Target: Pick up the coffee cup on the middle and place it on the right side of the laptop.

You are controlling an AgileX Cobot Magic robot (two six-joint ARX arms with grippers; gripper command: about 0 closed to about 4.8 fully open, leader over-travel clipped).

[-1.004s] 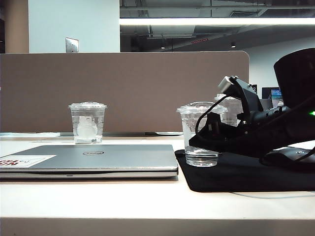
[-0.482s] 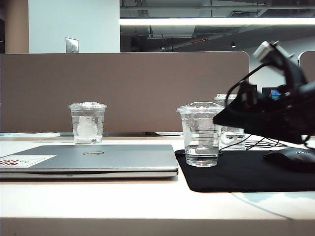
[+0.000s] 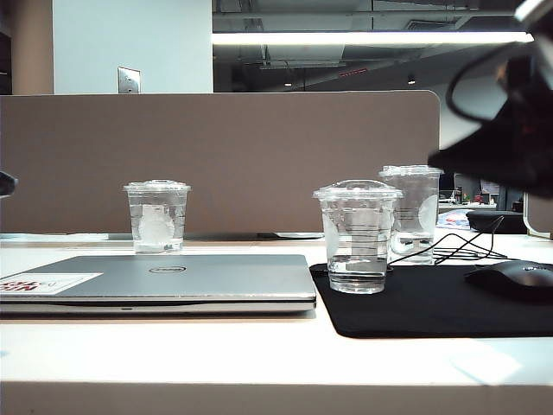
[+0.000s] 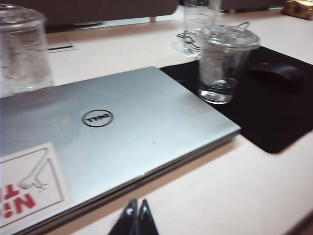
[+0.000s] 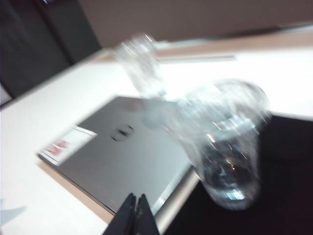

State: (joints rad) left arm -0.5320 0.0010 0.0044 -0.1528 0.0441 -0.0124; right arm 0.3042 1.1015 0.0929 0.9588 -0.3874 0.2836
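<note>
The coffee cup [image 3: 356, 235], clear with a dome lid and thin dark lines, stands upright on the black mat [image 3: 432, 307], just right of the closed silver laptop [image 3: 164, 278]. No gripper touches it. My right gripper [image 5: 136, 199] is shut and empty. It hangs high over the mat's side, well to the right of the laptop, with the blurred coffee cup [image 5: 227, 147] ahead of it. In the exterior view the right arm [image 3: 505, 138] is a dark mass high at the right, clear of the cup. My left gripper [image 4: 137, 208] is shut and empty, over bare table in front of the laptop [image 4: 107, 127].
A flat-lidded cup with a white round mark [image 3: 157, 216] stands behind the laptop. A taller flat-lidded cup [image 3: 412, 213] is behind the coffee cup. A black mouse [image 3: 511, 278] and cables lie on the mat's right side. A brown partition [image 3: 216, 156] closes off the back.
The right arm has lifted up and back to the right, away from the coffee cup. Its gripper has gone from open to shut. The cup stays standing on the mat.
</note>
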